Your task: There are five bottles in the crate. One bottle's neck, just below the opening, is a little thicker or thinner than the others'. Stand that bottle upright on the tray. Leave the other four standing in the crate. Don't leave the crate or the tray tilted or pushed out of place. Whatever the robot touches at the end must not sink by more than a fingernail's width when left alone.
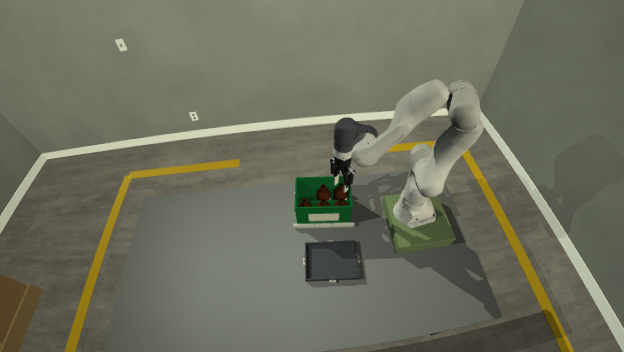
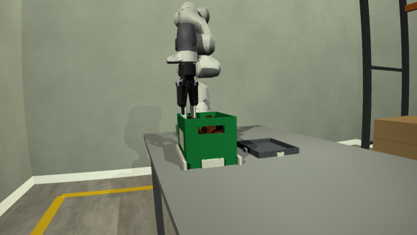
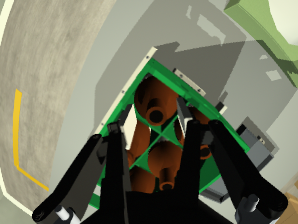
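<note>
A green crate (image 1: 324,207) stands on the grey table and holds several brown bottles, all upright. My gripper (image 1: 343,182) points straight down over the crate's back right corner, nearest the robot base. Its fingertips (image 2: 188,115) are at the height of the crate rim. In the wrist view the fingers stand partly open on either side of one brown bottle (image 3: 156,112), with gaps to its neck. That bottle (image 1: 341,191) stands in its cell. The dark tray (image 1: 333,261) lies flat and empty in front of the crate.
The crate sits between white corner stops (image 2: 212,163). The robot's green base (image 1: 419,227) is right of the crate. A brown box (image 2: 395,136) and a black rack (image 2: 384,68) stand at the far right.
</note>
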You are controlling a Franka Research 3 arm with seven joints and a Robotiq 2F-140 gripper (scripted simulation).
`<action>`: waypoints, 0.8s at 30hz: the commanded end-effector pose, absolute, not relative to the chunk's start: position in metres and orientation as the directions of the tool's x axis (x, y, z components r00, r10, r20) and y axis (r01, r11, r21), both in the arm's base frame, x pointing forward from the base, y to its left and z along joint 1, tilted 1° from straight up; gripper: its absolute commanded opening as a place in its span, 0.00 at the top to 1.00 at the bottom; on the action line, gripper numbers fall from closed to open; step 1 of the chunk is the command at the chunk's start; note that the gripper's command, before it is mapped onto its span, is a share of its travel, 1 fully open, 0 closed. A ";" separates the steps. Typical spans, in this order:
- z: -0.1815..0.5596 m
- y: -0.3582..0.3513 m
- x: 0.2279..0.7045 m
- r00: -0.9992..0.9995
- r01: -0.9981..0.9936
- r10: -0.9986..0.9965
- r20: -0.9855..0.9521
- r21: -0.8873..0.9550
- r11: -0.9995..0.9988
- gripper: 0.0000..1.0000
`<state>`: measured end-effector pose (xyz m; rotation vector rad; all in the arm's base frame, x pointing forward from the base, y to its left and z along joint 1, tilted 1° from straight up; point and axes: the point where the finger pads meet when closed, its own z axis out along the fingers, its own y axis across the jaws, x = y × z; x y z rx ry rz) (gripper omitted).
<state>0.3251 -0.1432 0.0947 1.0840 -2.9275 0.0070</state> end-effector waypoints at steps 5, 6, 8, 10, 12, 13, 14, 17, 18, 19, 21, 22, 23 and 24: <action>0.094 -0.143 0.325 -0.756 -0.654 -0.654 0.020 0.003 0.756 0.56; 0.094 -0.143 0.325 -0.756 -0.654 -0.654 0.020 0.003 0.756 0.56; 0.094 -0.143 0.325 -0.756 -0.654 -0.654 0.020 0.003 0.756 0.56; 0.094 -0.143 0.325 -0.756 -0.654 -0.654 0.020 0.003 0.756 0.56; 0.094 -0.143 0.325 -0.756 -0.654 -0.654 0.020 0.003 0.756 0.56; 0.094 -0.143 0.325 -0.756 -0.654 -0.654 0.020 0.003 0.756 0.56; 0.094 -0.143 0.325 -0.756 -0.654 -0.654 0.020 0.003 0.756 0.56; 0.094 -0.143 0.325 -0.756 -0.654 -0.654 0.020 0.003 0.756 0.56; 0.094 -0.143 0.325 -0.756 -0.654 -0.654 0.020 0.003 0.756 0.56; 0.094 -0.143 0.325 -0.756 -0.654 -0.654 0.020 0.003 0.756 0.56; 0.094 -0.143 0.325 -0.756 -0.654 -0.654 0.020 0.003 0.756 0.56; 0.094 -0.143 0.325 -0.756 -0.654 -0.654 0.020 0.003 0.756 0.56; 0.094 -0.143 0.325 -0.756 -0.654 -0.654 0.020 0.003 0.756 0.90; 0.094 -0.143 0.325 -0.756 -0.654 -0.654 0.020 0.003 0.756 0.90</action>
